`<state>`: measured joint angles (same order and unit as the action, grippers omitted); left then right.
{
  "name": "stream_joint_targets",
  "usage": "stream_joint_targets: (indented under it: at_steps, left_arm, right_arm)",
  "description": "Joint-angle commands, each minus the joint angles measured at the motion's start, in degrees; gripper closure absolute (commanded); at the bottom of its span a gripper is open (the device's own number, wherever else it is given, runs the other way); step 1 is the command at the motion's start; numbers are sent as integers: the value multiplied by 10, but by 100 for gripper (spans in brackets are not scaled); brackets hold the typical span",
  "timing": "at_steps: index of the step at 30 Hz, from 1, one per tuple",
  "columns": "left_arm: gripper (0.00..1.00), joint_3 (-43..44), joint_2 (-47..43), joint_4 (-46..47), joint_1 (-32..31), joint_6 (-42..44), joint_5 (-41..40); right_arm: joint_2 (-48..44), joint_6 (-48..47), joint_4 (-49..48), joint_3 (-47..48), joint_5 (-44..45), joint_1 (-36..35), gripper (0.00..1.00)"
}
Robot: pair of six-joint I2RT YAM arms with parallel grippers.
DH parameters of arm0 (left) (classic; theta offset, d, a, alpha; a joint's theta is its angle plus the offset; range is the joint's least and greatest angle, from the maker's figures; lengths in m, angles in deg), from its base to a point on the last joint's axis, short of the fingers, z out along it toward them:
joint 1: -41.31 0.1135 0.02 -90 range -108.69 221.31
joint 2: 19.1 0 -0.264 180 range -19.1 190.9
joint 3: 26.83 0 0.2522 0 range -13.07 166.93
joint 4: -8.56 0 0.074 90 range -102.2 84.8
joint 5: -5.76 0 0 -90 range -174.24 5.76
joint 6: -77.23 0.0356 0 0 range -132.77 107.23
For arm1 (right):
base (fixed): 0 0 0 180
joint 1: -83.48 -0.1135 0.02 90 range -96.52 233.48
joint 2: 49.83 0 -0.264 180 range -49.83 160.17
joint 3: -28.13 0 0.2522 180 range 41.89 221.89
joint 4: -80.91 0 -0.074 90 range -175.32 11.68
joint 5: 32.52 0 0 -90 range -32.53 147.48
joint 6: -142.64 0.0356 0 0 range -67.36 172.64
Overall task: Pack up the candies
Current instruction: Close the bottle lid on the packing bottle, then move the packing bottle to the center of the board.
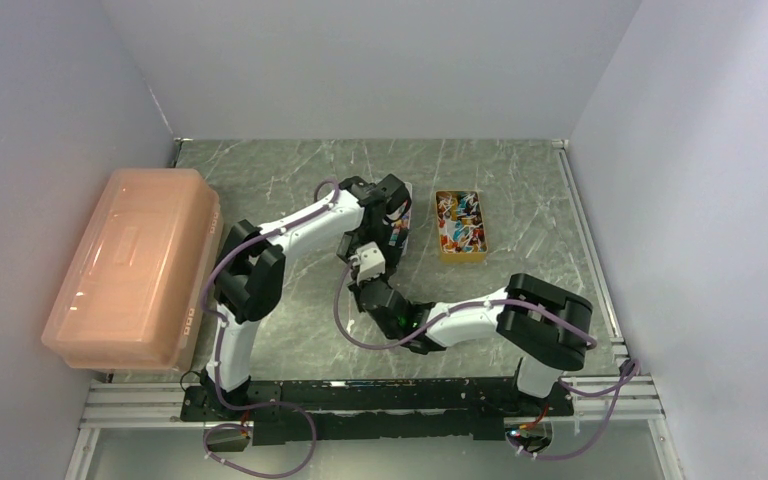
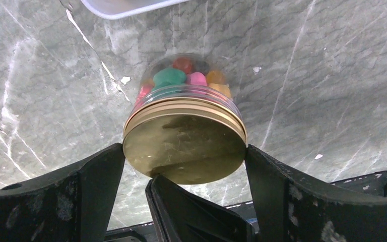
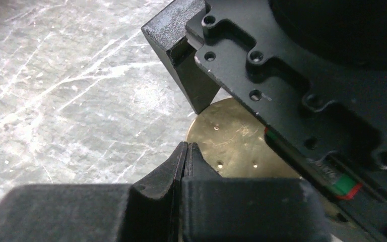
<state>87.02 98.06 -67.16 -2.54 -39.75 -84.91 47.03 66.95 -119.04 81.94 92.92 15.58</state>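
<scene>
A clear jar with a gold lid (image 2: 191,146) stands on the marble table, with the candies (image 2: 170,77) showing pink, green, red and yellow through its wall. My left gripper (image 2: 184,150) straddles the lid from above, and its two widely spread fingers touch the rim on both sides. My right gripper (image 3: 186,148) is shut with nothing between its fingers, and its tips rest on the top of the lid (image 3: 232,146). In the top view both grippers meet mid-table, left gripper (image 1: 393,210) and right gripper (image 1: 380,250), and hide most of the jar.
A small yellow tray (image 1: 441,225) with several colourful sweets sits right of the grippers. A large pink lidded box (image 1: 135,265) fills the left side. A white container edge (image 2: 126,6) lies just beyond the jar.
</scene>
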Motion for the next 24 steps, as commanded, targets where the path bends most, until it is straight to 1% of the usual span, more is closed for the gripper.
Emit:
stream_joint_targets:
  at_steps: [1, 11, 14, 21, 24]
  left_arm:
    - [7, 41, -4, -18, 6, 16, 8]
    - [7, 68, -1, -30, 10, 22, 8]
    - [7, 93, -3, -39, 11, 23, -12]
    - [7, 130, -23, -49, 12, 29, -28]
    - [7, 125, -43, -36, 12, 27, -38]
  right_arm:
    - [46, 55, 160, -22, -52, -1, 100]
    - [59, 80, 189, -8, -42, -1, 100]
    - [49, 79, 186, -8, -41, -1, 100]
    - [-20, 52, 167, -9, -57, -3, 100]
    - [-66, 44, 155, -19, -65, -8, 100]
